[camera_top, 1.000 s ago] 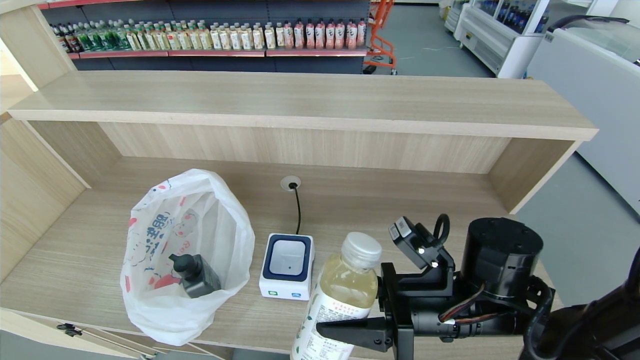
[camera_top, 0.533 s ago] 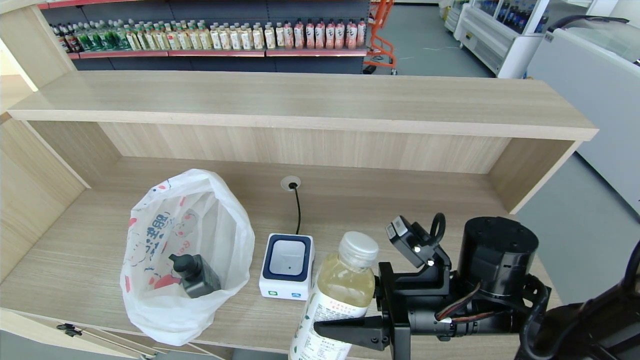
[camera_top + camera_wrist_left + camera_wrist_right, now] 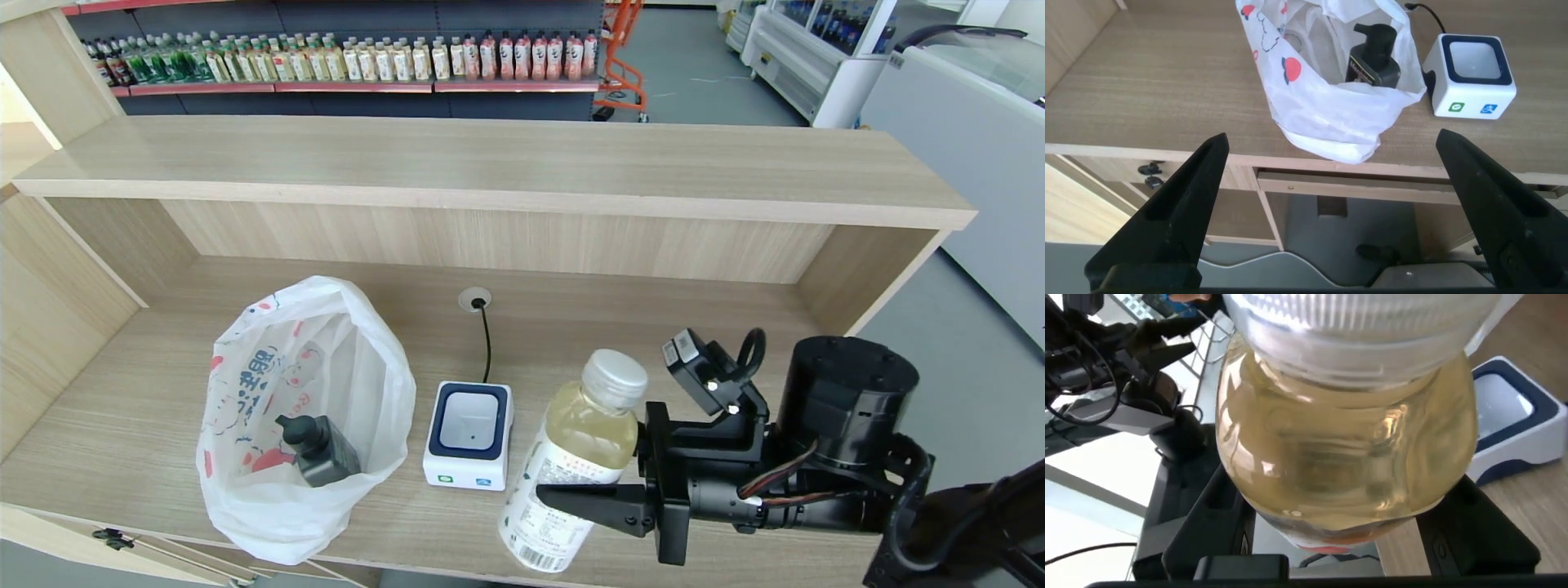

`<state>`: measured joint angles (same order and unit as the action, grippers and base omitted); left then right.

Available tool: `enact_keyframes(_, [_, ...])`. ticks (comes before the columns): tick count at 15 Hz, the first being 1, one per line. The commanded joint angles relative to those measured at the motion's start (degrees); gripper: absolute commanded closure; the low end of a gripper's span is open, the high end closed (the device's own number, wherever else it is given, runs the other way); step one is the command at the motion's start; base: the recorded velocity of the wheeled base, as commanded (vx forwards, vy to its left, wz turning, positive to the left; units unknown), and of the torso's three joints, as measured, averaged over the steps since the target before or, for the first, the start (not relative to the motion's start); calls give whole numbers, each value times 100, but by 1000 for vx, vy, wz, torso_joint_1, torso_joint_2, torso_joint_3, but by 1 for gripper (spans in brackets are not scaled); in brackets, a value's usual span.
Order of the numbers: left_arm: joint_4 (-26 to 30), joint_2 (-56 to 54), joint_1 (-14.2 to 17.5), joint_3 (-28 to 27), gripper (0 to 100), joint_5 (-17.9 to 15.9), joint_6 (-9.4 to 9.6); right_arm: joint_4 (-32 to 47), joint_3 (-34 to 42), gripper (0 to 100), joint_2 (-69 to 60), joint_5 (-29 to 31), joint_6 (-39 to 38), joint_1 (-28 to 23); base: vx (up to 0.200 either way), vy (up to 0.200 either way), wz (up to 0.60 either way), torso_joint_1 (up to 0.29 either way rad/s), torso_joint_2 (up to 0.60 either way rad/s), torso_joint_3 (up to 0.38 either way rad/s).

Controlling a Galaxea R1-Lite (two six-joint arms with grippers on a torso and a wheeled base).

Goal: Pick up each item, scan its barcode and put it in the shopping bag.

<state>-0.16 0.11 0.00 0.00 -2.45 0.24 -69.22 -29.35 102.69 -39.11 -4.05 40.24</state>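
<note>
A clear bottle (image 3: 584,457) of pale yellow drink with a white cap is held tilted over the counter's front edge, just right of the scanner. My right gripper (image 3: 571,490) is shut on its labelled body; the bottle (image 3: 1347,457) sits close in the right wrist view. The white and blue scanner (image 3: 469,433) faces up at mid counter. Left of it stands the open white shopping bag (image 3: 245,367) with a dark pump bottle (image 3: 320,449) inside. My left gripper (image 3: 1331,220) hangs open higher than the counter's front edge, in front of the bag (image 3: 1323,106) and scanner (image 3: 1472,75).
A black cable (image 3: 487,343) runs from the scanner to a grommet hole (image 3: 475,299) at the back. A raised wooden ledge (image 3: 490,171) and side walls enclose the counter. Bare counter lies right of the bottle and behind the bag.
My right gripper has carried the bottle to the right and farther over the counter; its lower end with the barcode now shows. Bag and scanner have not moved.
</note>
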Motion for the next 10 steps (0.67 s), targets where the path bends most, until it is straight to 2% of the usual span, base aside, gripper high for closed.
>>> enact_keyframes(1, [-2,-2,0,0,0,-1,2,699,88,100,-795,457,985,-561,0,0,0,0,0,0])
enact_keyframes(2, [-2,-2,0,0,0,-1,2,1130,176,100,-997,747,1855,-816,0,0,0,0,0,0])
enact_keyframes(3, [-2,-2,0,0,0,-1,2,1376,264,100,-1173,791,2593,-1045,0,0,0,0,0,0])
enact_keyframes(4, [-2,-2,0,0,0,-1,2,1402,220,100,-1261,870,2787,-1062,0,0,0,0,0,0])
enact_keyframes(7, [-2,-2,0,0,0,-1,2,1174,-202,100,-1252,1924,3622,-763,0,0,0,0,0,0])
enact_keyframes(8, [-2,-2,0,0,0,-1,2,1165,-343,100,-1190,1995,3841,-746,0,0,0,0,0,0])
enact_keyframes(10, [-2,-2,0,0,0,-1,2,1156,-879,100,-786,1968,4984,-588,0,0,0,0,0,0])
